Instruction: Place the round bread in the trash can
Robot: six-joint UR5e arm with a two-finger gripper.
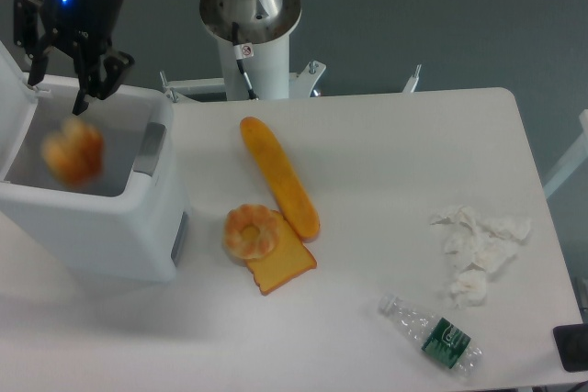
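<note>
The round bread (pixel 72 151) shows as a blurred golden-orange lump at the upper left of the frame, inside the grey cavity of the trash can (pixel 101 227), free of the fingers and apparently dropping. Just above it, over the bin's back edge, hangs the gripper (pixel 66 75) with its fingers spread apart and nothing between them. I judge the bun light, soft and springy, with a glossy skin that could slip a little; had it needed grasping, a pinch across its plump middle would suit it, firm enough to hold but not to crush. The blur hides its knots and its exact outline, and I cannot tell whether it has reached the bin's floor. The white lid (pixel 13 112) stands open at the frame's left edge and is partly cut off. To the right on the table (pixel 386 162) lie a long baguette (pixel 279 176), a paler ring-shaped roll (pixel 252 231) resting on a toast slice (pixel 283 268), some crumpled tissue (pixel 478 250), and a plastic bottle (pixel 432 332) near the bottom edge.
</note>
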